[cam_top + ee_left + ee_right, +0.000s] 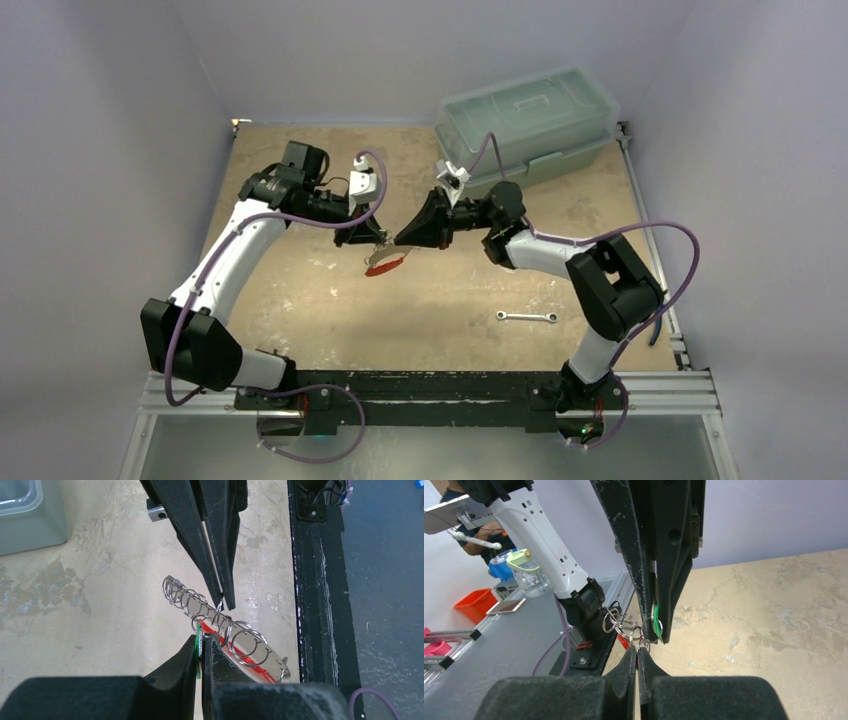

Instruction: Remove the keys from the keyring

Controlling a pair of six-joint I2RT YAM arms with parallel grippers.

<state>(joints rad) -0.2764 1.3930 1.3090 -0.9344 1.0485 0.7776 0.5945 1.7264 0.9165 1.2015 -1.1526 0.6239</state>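
Note:
Both grippers meet above the middle of the table. My left gripper is shut on the green-headed key, which also shows in the right wrist view. My right gripper is shut on a small metal split ring beside that key. The keyring hangs below them off the table. It is a pale loop with a red section, threaded with several wire rings. The other keys are hidden.
A slim silver wrench lies on the table at front right. A lidded translucent green bin stands at the back right. A black rail runs along the front edge. Enclosure walls close the sides.

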